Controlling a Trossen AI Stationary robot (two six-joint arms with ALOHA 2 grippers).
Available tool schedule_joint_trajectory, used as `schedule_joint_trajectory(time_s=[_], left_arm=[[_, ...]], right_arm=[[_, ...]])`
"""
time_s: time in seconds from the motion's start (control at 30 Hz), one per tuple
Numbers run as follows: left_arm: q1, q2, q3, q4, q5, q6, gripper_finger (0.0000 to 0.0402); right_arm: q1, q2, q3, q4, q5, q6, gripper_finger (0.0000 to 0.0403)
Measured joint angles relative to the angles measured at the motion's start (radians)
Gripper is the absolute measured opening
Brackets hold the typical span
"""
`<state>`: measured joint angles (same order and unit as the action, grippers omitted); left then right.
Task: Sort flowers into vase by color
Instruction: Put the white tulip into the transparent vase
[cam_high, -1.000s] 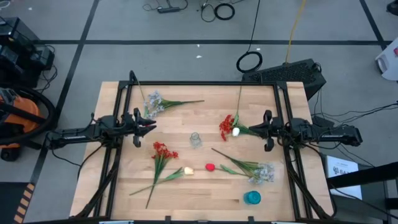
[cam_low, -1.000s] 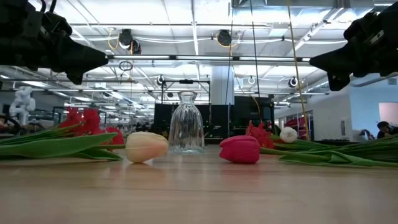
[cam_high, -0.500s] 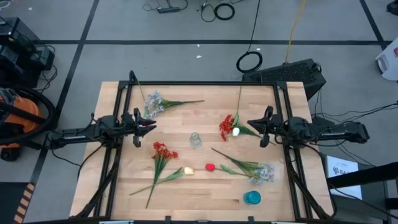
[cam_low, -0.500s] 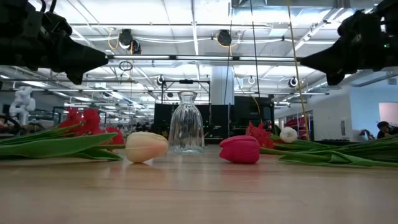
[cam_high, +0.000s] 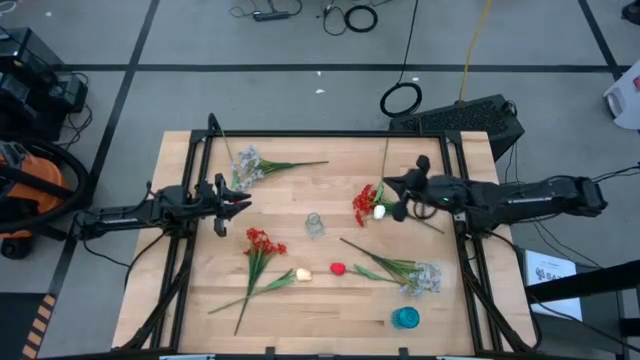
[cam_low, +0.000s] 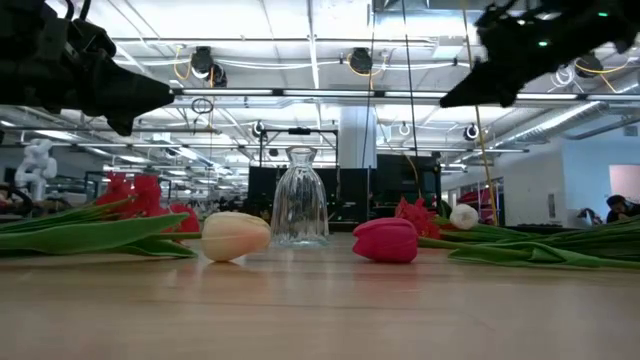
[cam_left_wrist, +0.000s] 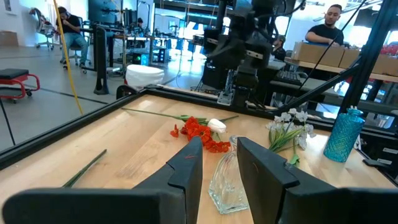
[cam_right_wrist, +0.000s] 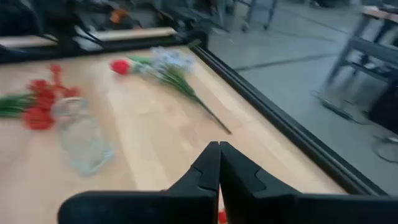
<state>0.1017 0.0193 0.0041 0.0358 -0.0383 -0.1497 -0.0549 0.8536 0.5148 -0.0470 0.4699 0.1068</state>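
Your right gripper (cam_high: 393, 197) has moved inward since a second ago, from over the flower stems to just above the red cluster (cam_high: 363, 203) and white bud (cam_high: 380, 211); its fingers (cam_right_wrist: 211, 163) are pressed together, holding nothing. Left gripper (cam_high: 240, 197) unchanged at the left side, fingers (cam_left_wrist: 186, 167) apart. Glass vase (cam_high: 314, 225) stands mid-table, empty; the flowers lie on the wood.
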Motion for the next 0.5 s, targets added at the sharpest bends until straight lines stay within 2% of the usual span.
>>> schedule_joint_trajectory(time_s=[0.13,0.33,0.5], left_arm=[[0.000,0.000,0.000,0.000,0.000,0.000,0.0106],[0.000,0.000,0.000,0.000,0.000,0.000,0.0106],[0.000,0.000,0.000,0.000,0.000,0.000,0.0106]], right_arm=[[-0.060,0.151,0.146,-0.097,-0.001,0.089,0.0000],[-0.154,0.320,0.351,-0.362,-0.011,0.138,0.0000],[-0.261,0.434,0.480,-0.592,-0.147,0.123,0.0000]])
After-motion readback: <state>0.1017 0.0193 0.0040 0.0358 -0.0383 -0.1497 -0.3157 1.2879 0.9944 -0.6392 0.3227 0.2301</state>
